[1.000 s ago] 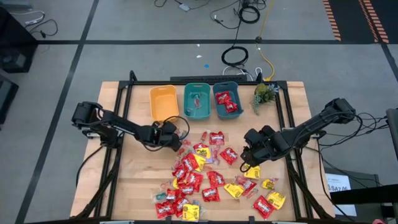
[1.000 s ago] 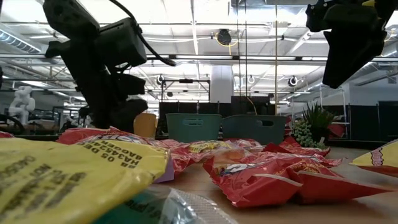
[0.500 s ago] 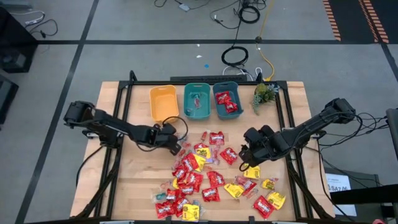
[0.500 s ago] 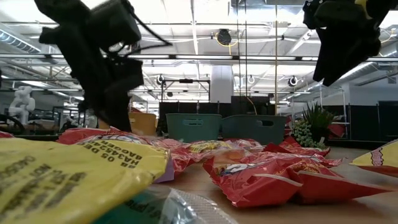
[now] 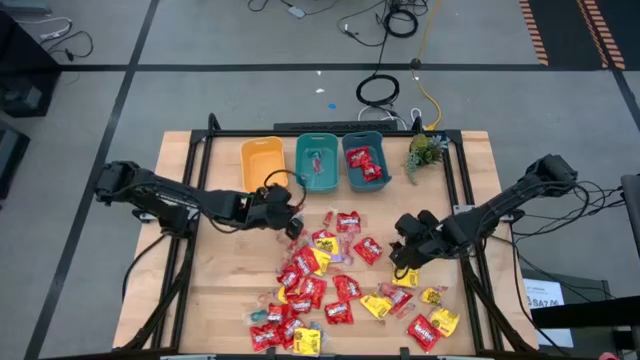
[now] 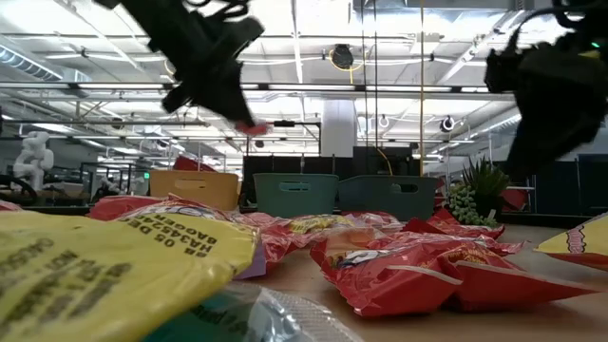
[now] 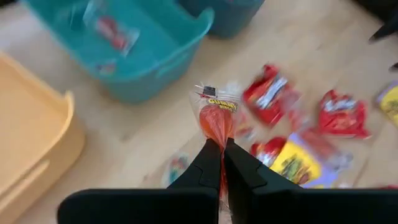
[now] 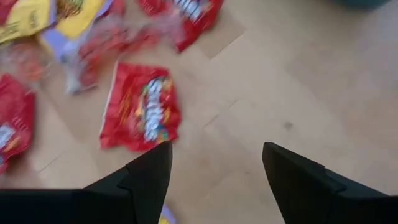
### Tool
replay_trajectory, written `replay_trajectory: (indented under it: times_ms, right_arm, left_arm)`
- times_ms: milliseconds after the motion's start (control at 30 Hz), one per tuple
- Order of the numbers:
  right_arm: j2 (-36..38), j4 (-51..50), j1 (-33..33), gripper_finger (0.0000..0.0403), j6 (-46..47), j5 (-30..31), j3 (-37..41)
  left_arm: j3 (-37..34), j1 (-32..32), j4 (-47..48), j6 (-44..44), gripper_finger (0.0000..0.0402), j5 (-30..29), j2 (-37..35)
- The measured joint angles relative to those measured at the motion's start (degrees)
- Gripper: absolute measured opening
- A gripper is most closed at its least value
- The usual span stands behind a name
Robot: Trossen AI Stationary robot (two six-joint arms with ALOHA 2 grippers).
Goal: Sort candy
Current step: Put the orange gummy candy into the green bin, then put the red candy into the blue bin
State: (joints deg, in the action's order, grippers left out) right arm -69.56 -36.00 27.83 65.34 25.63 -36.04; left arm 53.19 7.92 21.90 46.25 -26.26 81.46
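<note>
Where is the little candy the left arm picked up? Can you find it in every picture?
High view: the held candy is at the left pincer, just below the middle teal bin.
Low view: a small pink bit at the arm's tip, upper left, above the bins.
Left wrist view: centre, pinched by the fingers, the candy near the teal bin.
Right wrist view: not in it.
Shared landmark: the teal bin.

The tabletop (image 5: 230, 290) is light wood, smooth, with thin lines in it. The red candy packets (image 5: 368, 250) and yellow candy packets (image 5: 376, 306) are shiny, crinkly plastic. The small candy (image 7: 217, 118) pinched in the left tool (image 7: 221, 163) has a clear, shiny wrap. The yellow bin (image 5: 262, 165) and teal bins (image 5: 317, 162) are smooth plastic. Both tools look dark and dull, not shiny.
</note>
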Motion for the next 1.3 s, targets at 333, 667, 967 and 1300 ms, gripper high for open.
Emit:
replay_trajectory:
  times_ms: [333,667,967,1300]
  right_arm:
    - [9.55,5.71,0.62,0.0226,-0.68,2.56,8.25]
    - [10.42,6.00,-0.63,0.0226,3.32,3.26,8.31]
    - [10.42,5.87,-1.76,0.0226,9.13,4.64,8.31]
    - [10.42,6.04,-3.62,0.0226,10.73,7.69,8.31]
  left_arm:
    - [15.15,-10.70,1.92,-14.47,0.0008,2.31,5.23]
    - [19.89,-28.17,2.03,-23.40,0.0013,19.08,11.38]
    - [19.89,-33.79,2.07,-31.04,0.0083,32.53,15.65]
    - [19.89,-36.81,0.69,-35.05,0.0129,32.69,15.44]
